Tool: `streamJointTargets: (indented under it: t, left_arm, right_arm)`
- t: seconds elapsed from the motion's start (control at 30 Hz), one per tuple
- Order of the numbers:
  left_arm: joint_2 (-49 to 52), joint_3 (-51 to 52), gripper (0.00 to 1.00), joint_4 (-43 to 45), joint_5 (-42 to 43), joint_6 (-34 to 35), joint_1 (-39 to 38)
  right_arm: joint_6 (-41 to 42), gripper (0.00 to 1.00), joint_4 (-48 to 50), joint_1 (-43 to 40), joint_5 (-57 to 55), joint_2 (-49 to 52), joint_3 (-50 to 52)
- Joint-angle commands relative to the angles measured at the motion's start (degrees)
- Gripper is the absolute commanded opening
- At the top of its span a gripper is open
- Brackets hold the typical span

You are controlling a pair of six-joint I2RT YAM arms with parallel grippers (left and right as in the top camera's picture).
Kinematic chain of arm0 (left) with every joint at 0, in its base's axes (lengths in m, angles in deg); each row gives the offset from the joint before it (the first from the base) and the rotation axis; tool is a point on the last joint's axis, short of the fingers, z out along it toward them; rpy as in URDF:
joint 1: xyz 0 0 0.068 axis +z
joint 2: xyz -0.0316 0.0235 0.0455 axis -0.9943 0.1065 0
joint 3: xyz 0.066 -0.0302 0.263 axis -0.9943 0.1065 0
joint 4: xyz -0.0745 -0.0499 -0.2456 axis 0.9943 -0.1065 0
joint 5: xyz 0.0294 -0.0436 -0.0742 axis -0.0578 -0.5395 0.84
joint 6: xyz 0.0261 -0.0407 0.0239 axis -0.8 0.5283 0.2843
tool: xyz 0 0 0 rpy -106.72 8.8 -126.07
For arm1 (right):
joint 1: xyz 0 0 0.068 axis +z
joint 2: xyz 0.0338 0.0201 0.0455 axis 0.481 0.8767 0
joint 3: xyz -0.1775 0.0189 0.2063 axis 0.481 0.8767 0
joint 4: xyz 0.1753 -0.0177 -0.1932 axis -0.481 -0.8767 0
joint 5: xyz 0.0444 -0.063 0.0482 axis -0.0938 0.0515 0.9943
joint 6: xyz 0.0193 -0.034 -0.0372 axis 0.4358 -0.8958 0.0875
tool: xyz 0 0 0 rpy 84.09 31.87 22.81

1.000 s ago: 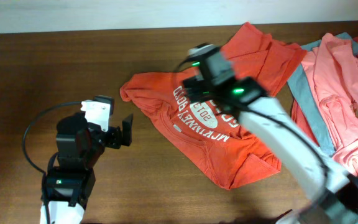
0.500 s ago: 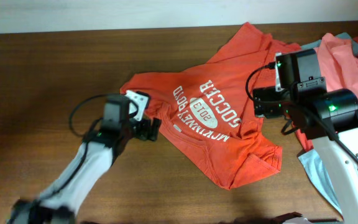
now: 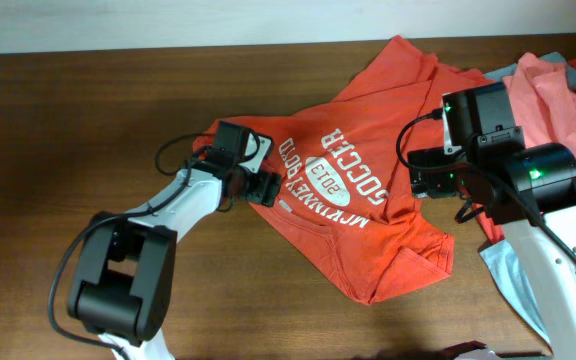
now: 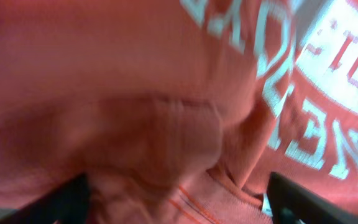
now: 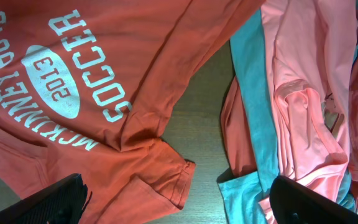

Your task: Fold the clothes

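Overhead, left fingers (image 3: pixel 266 190) arrived at edge of orange-red T-shirt (image 3: pixel 368 240), spread wide

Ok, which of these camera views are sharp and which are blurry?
Overhead: sharp and evenly lit, with the lettering on the orange shirt readable. Left wrist: blurred, too close to the orange cloth, letters smeared. Right wrist: sharp, with the pink shirt and teal shirt crisp.

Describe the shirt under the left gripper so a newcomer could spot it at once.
On the brown wooden table, look mid-table, left of the salmon-pink shirt and teal-grey shirt piled at the right edge. The orange-red T-shirt lies spread there, the left gripper at its left edge. Only it shows white printed lettering.
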State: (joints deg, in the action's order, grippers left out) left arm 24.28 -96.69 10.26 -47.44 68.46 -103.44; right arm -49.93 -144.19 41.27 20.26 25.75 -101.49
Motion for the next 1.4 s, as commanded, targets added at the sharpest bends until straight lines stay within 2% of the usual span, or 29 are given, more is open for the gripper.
streamJointTargets:
  t: [0.0, 0.03, 0.07, 0.1, 0.13, 0.33, 0.67, 0.7, 0.77, 0.8, 0.83, 0.87, 1.07, 1.17, 1.37]
  left_arm:
    - [1.53, -0.85, 0.58, -1.03, -0.04, 0.24, -0.20]
    - [1.57, -0.85, 0.43, -1.49, -0.66, 0.24, -0.20]
    - [1.57, -0.85, 0.19, -2.10, -2.08, 0.24, -0.17]
    - [1.57, -0.85, 0.07, -2.64, -3.56, 0.26, -0.15]
    - [1.57, -0.85, 0.01, -3.32, -5.60, 0.26, -0.15]
    - [-0.33, -2.14, 0.00, -8.94, -20.79, 4.31, 2.49]
    - [-3.23, -11.65, 0.00, -8.87, -21.40, 5.57, 21.57]
    - [-3.23, -13.38, 0.04, -9.20, -20.74, 5.60, 23.21]
    - [-3.23, -16.44, 0.21, -10.29, -18.49, 5.60, 25.51]
    - [-3.23, -18.36, 0.37, -11.32, -16.26, 5.62, 26.80]
    - [-3.23, -19.80, 0.62, -12.37, -14.19, 5.79, 27.56]
    - [-3.23, -22.82, 0.99, -15.78, -8.61, 5.81, 28.79]
    - [-3.26, -26.73, 0.99, -32.57, 8.37, 5.86, 28.06]
    - [-3.23, -26.16, 0.99, -41.68, 8.57, 6.88, 25.59]
    - [-3.23, -24.15, 0.99, -53.11, 7.10, 8.79, 19.47]
  right_arm:
    - [0.44, 0.99, -0.35, -0.33, 0.31, -0.28, -0.52]
    - [0.44, 0.99, -0.37, -0.33, 0.31, -0.28, -0.52]
    - [0.46, 0.99, -0.37, -0.33, 0.31, -0.28, -0.52]
    - [0.46, 0.99, -0.37, -0.33, 0.31, -0.28, -0.52]
    - [0.46, 0.99, -0.42, -0.33, 0.31, -0.28, -0.52]
    - [0.44, 0.99, -1.01, -0.33, 0.28, -0.28, -0.50]
    - [0.46, 0.99, -2.05, -0.33, 0.31, -0.28, -0.48]
    - [0.46, 0.99, -2.05, -0.33, 0.31, -0.28, -0.48]
    - [0.46, 0.99, -2.14, -0.33, 0.33, -0.28, -0.44]
    - [0.46, 0.99, -2.32, -0.33, 0.33, -0.28, -0.42]
    - [0.46, 0.99, -2.47, -0.33, 0.31, -0.26, -0.39]
    - [0.46, 0.99, -2.82, -0.33, 0.31, -0.22, -0.37]
    - [0.46, 0.99, -2.91, -0.33, 0.31, -0.17, -0.37]
    - [0.46, 0.99, -2.89, -0.33, 0.31, -0.17, -0.37]
    - [0.44, 0.99, -2.91, -0.33, 0.31, -0.17, -0.37]
